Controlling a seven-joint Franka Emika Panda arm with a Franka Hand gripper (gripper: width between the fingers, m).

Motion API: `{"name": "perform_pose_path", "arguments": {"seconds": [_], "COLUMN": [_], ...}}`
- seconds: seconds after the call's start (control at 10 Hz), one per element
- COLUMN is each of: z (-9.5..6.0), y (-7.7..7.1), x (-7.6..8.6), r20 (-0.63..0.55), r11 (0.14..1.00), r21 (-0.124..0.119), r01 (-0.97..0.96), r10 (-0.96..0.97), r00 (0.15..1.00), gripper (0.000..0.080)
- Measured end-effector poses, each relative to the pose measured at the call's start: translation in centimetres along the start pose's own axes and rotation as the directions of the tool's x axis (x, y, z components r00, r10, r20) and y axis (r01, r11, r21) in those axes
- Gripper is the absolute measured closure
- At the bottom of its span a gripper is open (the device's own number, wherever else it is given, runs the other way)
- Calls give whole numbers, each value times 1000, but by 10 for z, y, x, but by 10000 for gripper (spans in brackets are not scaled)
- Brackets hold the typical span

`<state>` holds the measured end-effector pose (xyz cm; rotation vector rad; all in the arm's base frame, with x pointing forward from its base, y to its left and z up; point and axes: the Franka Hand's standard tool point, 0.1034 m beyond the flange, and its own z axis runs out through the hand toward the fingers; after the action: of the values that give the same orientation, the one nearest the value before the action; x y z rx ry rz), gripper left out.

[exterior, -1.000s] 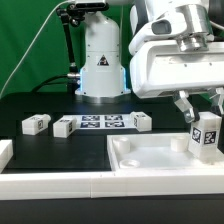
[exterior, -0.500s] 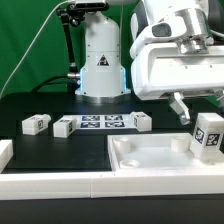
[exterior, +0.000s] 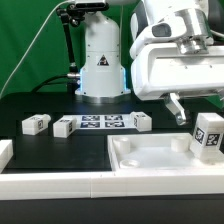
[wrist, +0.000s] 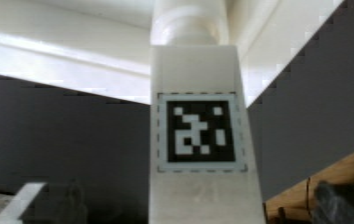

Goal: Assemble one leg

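Note:
The leg (exterior: 208,135), a small white block with a black-and-white tag, stands upright at the right end of the large white tray (exterior: 150,158). My gripper (exterior: 203,113) hangs over it, open. One finger (exterior: 177,108) shows clear of the leg on the exterior view's left; the other is out of frame. In the wrist view the leg (wrist: 199,130) fills the middle, and dark gaps separate it from the fingers (wrist: 23,202) on either side of my gripper (wrist: 188,205).
Three more small tagged blocks lie on the black table behind the tray (exterior: 36,124), (exterior: 64,128), (exterior: 141,122), around the marker board (exterior: 102,123). The white robot base (exterior: 100,60) stands at the back. A white part (exterior: 5,152) sits at the exterior view's left edge.
One second ago the fingers were closed on the tilted leg. They have since spread apart, and the leg now stands upright and free on the tray.

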<state>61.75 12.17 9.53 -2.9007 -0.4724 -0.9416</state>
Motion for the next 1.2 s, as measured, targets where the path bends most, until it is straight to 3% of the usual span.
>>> {"name": "perform_pose_path", "arguments": {"seconds": [0.3,0.7,0.8,0.9,1.2], "z": [-16,-3,2,4,3], "y": [5,8,4,5,-3], "x": [15,3,1,8,5], "r20": [13,58,164,208,420], "r11": [1000,1000,999,999,993], "r21": [0,7,38,52,110], "r01": [1,-4,-10,-13,-39], "r10": [-1,3,3,2,-11], "r00": [1000,998,987,978,907], "gripper": [151,151,151,151,151]}}
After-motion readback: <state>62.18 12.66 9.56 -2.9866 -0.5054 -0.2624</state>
